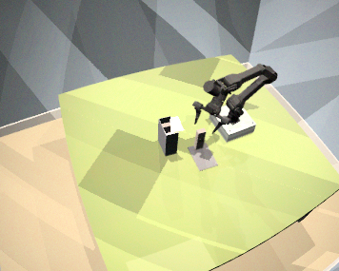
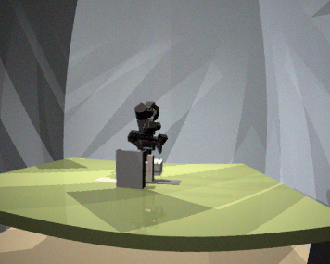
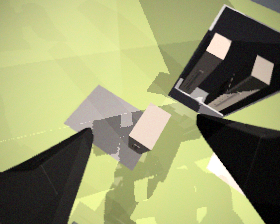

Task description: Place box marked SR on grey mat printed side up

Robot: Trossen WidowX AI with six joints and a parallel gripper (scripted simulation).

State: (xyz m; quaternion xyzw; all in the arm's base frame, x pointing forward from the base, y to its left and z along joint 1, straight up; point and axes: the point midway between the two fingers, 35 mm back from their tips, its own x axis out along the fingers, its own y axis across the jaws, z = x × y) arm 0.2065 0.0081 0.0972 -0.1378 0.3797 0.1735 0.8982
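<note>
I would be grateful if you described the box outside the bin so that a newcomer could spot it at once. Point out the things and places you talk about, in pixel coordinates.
On the yellow-green table [image 1: 255, 191] [image 2: 184, 219], find the flat grey mat [image 1: 208, 164] [image 2: 173, 182] [image 3: 92, 111]. The small pale-topped box [image 1: 201, 139] [image 2: 150, 169] [image 3: 151, 122] stands upright at one end of it. Its two lookalikes [image 3: 219, 46] [image 3: 262, 69] stand inside the dark, open-topped bin [image 1: 170, 145] [image 2: 130, 169] [image 3: 255, 30].

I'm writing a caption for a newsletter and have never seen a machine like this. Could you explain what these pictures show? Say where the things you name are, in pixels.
The machine is one jointed black arm ending in a two-fingered gripper [image 1: 206, 119] [image 3: 144, 125]. One picture looks down from above, one across the table [image 1: 155, 210] [image 2: 184, 219] from its side, and one from the arm's wrist, between the fingers. An upright dark bin [image 1: 170, 145] [image 2: 130, 169] holds two boxes. Beside it, a third box [image 1: 200, 139] [image 2: 150, 169] [image 3: 150, 122] stands on end at a grey mat [image 1: 208, 164] [image 3: 90, 112]. The gripper is open, holding nothing.
</note>
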